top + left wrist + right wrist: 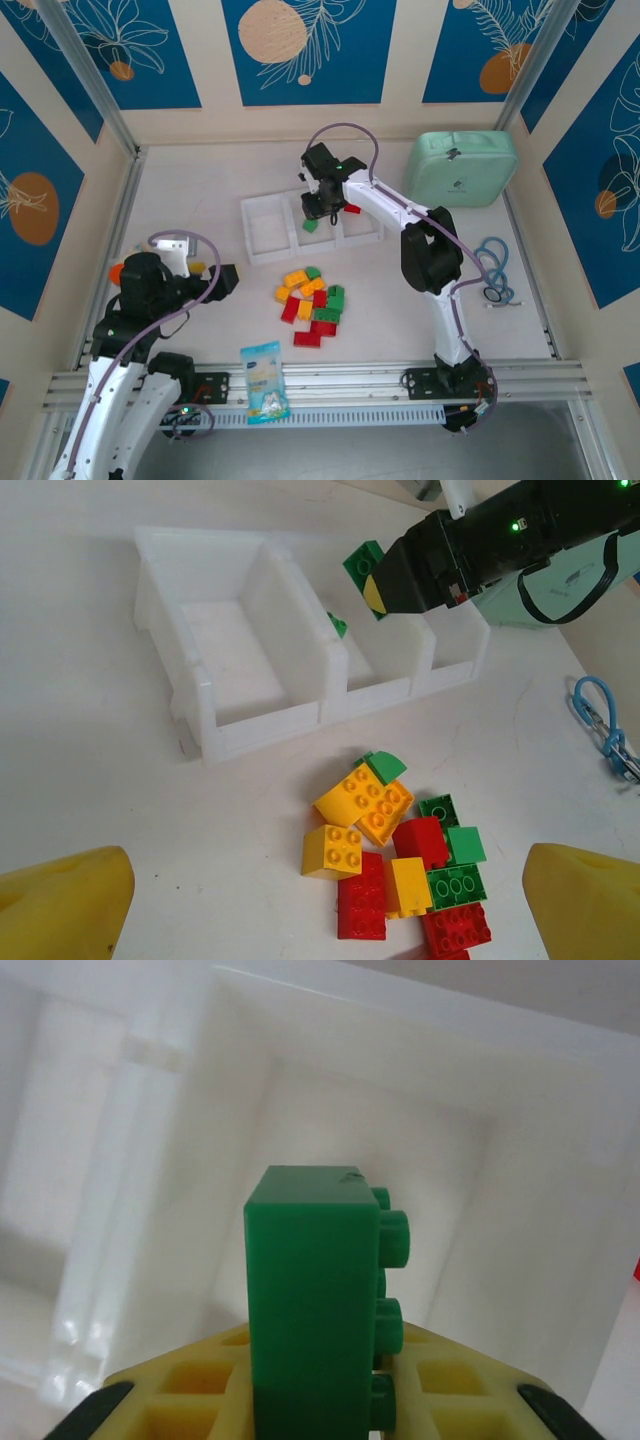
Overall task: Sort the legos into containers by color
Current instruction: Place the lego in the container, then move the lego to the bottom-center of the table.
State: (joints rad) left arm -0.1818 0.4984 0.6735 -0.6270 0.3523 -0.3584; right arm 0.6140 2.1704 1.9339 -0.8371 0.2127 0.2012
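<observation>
Right end effector (322, 205) of mine was clamped on a small green studded plastic brick (312, 1290), hovering above the middle compartment of the white three-compartment plastic tray (246, 230). I judged this the drop-off step. Next I needed to let go, then head to 6 o'clock for the mixed brick pile (312, 305) on the worktop (200, 180).

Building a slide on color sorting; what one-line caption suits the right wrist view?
A green lego clamped in the right gripper, poised above a compartment of the white tray.
</observation>
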